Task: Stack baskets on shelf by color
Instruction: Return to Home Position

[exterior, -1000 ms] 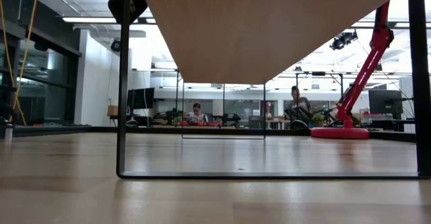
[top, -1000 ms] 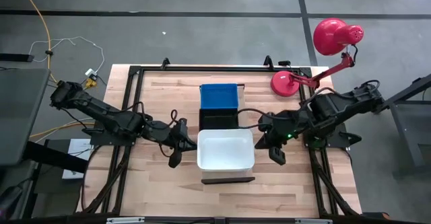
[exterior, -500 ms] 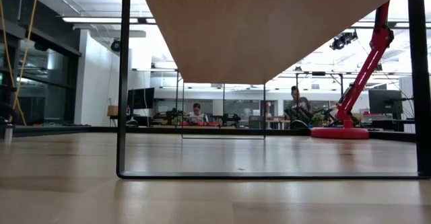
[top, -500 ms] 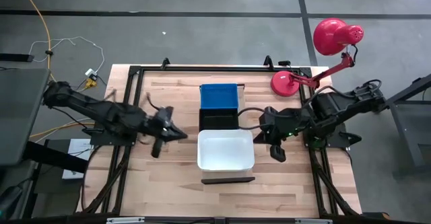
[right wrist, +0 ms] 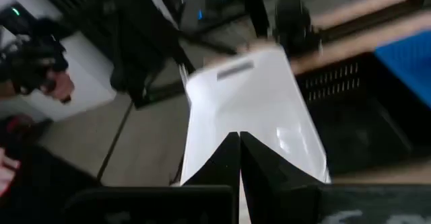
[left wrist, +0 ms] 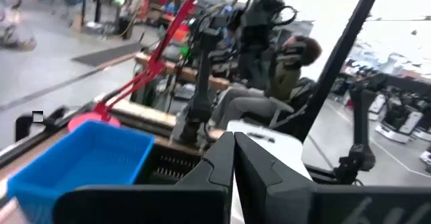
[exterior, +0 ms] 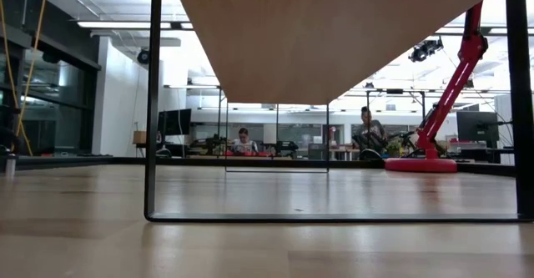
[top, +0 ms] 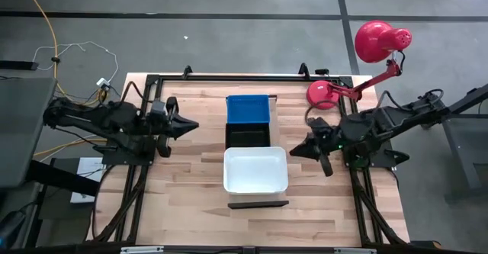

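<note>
- Left gripper (top: 189, 124) had pulled back from beside the white basket (top: 255, 170) to the left side of the table (top: 191, 200), well apart from the baskets.
- Right gripper (top: 299, 149) had lifted off the white basket's right edge and sat near it, level with the gap between the white and black baskets.
- Left jaws were closed on nothing; in the left wrist view the two dark fingers (left wrist: 215, 163) met tip to tip.
- Right jaws were likewise closed and empty, with the fingers (right wrist: 225, 160) pressed together in the right wrist view.
- Baskets had not shifted: all three colours were in a row along the shelf (exterior: 334, 36), with the blue basket (top: 248, 109) at the far end, the black basket (top: 248, 136) in the middle touching blue, and white at the near end.
- I couldn't tell from above how many were nested in each pile.
- Red lamp (top: 377, 40) stood at the far right corner, clear of the shelf.
- A seated person (left wrist: 289, 69) showed in the room beyond the table.
</note>
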Robot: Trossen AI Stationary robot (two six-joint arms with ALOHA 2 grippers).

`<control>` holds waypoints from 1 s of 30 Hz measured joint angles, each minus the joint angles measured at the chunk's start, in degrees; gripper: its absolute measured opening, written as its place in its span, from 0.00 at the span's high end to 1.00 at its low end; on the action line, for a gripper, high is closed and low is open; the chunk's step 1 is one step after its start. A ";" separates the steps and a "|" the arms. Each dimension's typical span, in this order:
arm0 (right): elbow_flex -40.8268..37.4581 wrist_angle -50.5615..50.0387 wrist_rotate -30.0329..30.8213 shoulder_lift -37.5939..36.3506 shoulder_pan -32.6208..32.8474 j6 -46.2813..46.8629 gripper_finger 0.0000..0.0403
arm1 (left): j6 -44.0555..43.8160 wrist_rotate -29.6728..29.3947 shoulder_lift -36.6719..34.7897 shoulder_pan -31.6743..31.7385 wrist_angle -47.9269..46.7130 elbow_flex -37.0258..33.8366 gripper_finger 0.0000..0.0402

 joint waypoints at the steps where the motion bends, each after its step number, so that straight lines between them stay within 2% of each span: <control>1: -0.86 1.98 0.49 -0.38 -0.13 -0.81 1.00 | 0.72 1.49 0.02 0.87 0.94 -0.01 1.00; 5: -2.98 7.01 0.62 -0.66 -1.13 -3.17 1.00 | 3.01 8.24 1.36 5.04 4.65 -0.22 1.00; 14: -3.02 7.83 -0.62 0.40 -3.74 -3.33 1.00 | 5.35 18.38 2.42 13.63 4.78 -0.37 1.00; 20: -3.02 9.80 0.63 0.40 -4.93 -1.40 1.00 | 6.26 20.40 1.87 15.09 3.47 -1.05 1.00; 24: -3.02 9.87 1.71 0.40 -4.97 0.14 1.00 | 4.21 20.46 0.29 14.90 12.03 -8.73 1.00; 30: -3.02 9.88 1.83 0.40 -4.97 -0.08 1.00 | -4.67 20.54 -4.35 14.90 37.33 -26.18 1.00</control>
